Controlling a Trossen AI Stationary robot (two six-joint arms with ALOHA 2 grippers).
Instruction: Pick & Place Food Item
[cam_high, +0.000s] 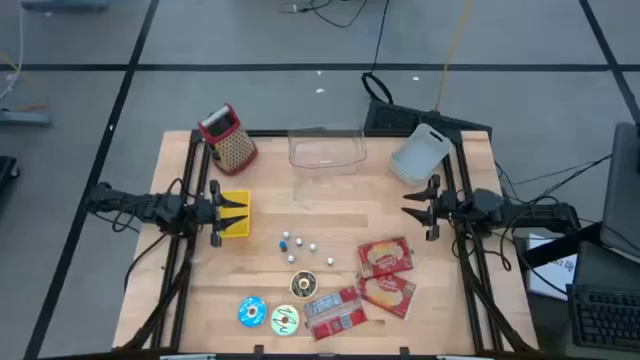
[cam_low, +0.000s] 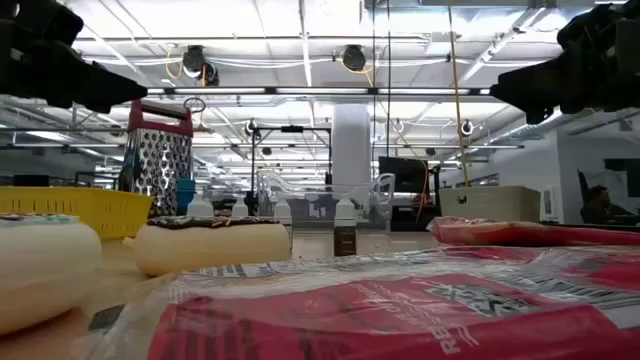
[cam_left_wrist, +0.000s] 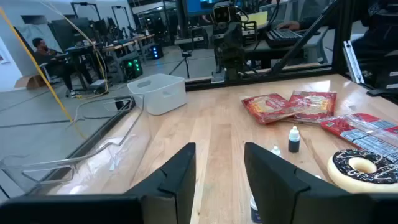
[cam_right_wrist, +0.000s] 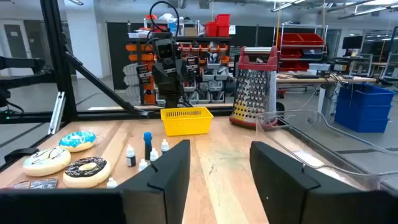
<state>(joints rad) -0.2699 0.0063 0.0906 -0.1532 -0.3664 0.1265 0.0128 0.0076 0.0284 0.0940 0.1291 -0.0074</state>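
Food lies at the table's near side: three donuts, blue (cam_high: 252, 311), white (cam_high: 284, 319) and chocolate (cam_high: 304, 285), and three red packets (cam_high: 386, 256) (cam_high: 388, 293) (cam_high: 334, 313), all flat on the wood. My left gripper (cam_high: 243, 212) hovers open at the left, over the yellow basket (cam_high: 236, 225), its fingers (cam_left_wrist: 180, 168) level and pointing toward the table's right. My right gripper (cam_high: 405, 205) hovers open at the right, its fingers (cam_right_wrist: 174, 165) pointing left. Neither has anything between its fingers.
Several small dropper bottles (cam_high: 298, 243) stand mid-table. At the far edge are a metal grater with a red top (cam_high: 228, 135), a clear plastic tub (cam_high: 326, 150) and a white bin (cam_high: 419, 153). Bare wood lies between the two grippers.
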